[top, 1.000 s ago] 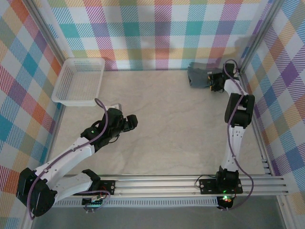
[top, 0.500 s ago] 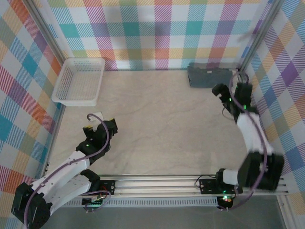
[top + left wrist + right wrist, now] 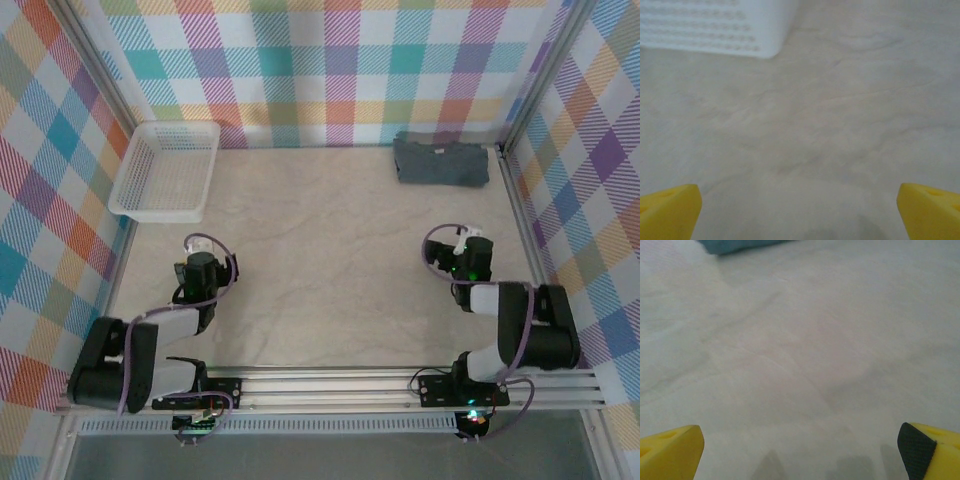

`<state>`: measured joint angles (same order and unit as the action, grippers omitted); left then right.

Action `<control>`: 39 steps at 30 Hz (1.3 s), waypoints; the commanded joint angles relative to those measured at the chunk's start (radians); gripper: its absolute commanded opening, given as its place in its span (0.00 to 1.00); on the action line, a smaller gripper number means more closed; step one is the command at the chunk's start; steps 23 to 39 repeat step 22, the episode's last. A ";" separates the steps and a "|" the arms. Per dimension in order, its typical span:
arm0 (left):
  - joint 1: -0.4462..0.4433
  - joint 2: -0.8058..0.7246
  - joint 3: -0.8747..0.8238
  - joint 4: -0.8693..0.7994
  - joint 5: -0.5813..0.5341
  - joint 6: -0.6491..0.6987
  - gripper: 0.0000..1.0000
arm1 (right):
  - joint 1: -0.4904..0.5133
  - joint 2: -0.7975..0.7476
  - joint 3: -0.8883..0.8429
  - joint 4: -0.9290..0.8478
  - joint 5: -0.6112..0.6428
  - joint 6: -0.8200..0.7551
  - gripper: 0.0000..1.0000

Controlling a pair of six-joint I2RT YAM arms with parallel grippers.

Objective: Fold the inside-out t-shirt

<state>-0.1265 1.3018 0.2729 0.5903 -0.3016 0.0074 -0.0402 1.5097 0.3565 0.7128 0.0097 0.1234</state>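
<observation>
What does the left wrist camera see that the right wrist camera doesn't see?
Left wrist camera: a corner of the white basket, at the top left. Right wrist camera: an edge of the dark t-shirt, at the top. Both: the pale marbled table, and yellow fingertips far apart at the bottom corners, so the left gripper and the right gripper are both open with nothing between them.
</observation>
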 commanded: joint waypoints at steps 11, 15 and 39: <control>0.057 0.263 0.140 0.232 0.168 0.007 1.00 | 0.027 0.024 0.061 0.100 -0.089 -0.114 1.00; 0.056 0.262 0.142 0.228 0.167 0.009 1.00 | 0.028 0.024 0.062 0.099 -0.089 -0.113 1.00; 0.056 0.261 0.141 0.228 0.166 0.008 1.00 | 0.032 0.022 0.046 0.125 -0.102 -0.123 1.00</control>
